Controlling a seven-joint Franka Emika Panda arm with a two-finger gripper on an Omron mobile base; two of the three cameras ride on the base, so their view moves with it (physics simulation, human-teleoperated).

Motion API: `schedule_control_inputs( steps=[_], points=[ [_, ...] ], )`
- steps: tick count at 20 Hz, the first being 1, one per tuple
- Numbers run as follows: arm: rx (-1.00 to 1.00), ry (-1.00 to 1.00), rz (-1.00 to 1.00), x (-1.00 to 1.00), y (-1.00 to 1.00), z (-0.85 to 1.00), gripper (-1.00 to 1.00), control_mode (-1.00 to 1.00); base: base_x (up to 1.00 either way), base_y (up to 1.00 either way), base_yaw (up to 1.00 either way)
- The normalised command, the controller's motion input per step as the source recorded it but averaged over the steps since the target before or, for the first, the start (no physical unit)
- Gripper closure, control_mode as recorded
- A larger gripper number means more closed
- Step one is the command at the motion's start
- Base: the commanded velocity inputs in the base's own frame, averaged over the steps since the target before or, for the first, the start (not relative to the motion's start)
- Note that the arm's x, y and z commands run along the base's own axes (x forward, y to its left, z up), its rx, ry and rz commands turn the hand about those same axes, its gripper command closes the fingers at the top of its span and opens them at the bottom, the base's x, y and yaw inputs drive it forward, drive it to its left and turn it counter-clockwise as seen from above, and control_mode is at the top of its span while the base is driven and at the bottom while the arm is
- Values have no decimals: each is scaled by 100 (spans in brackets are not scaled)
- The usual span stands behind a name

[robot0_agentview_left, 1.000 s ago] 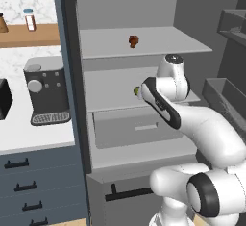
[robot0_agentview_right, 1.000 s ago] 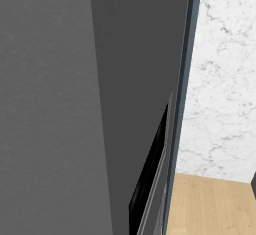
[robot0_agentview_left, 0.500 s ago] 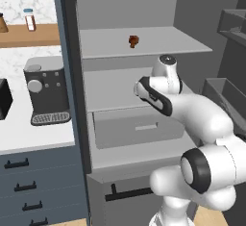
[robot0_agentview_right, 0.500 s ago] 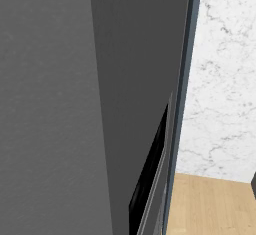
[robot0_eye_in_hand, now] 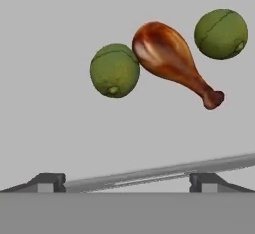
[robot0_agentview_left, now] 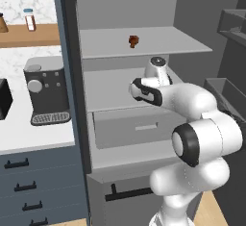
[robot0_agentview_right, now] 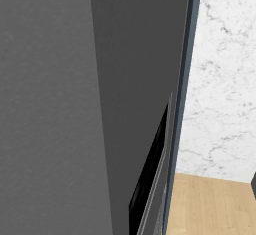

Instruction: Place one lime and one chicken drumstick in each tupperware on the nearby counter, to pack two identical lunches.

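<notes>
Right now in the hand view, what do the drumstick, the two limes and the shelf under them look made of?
Glossy orange-brown chicken drumstick: cooked, glazed skin, bright highlights on the plump end.
Two dull green round limes: matte, finely mottled rind with a dark seam.
Pale grey flat shelf: smooth and featureless, probably plastic or painted metal; cannot tell which.

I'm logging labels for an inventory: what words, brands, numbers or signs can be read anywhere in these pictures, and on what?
None can be read.
Coffee machine: dials, no legible marking.
Jar on the wooden shelf: too small to tell any label.
Limes and chicken drumstick: no text.
</notes>
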Motion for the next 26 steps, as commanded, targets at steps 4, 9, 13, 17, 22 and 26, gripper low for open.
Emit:
schedule_control_inputs(
  steps=[4,9,13,17,22,26],
  points=[
    [0,0,-1,54,9,-29,-100,-100,0,0,0],
    [0,0,-1,51,3,-22,-100,-100,0,0,0],
    [0,0,0,48,0,-19,-100,-100,0,0,0],
    [0,0,0,46,0,-18,-100,-100,0,0,0],
    [0,0,0,38,0,-16,-100,-100,0,0,0],
    [0,0,-1,28,0,-20,-100,-100,0,0,0]
  ],
)
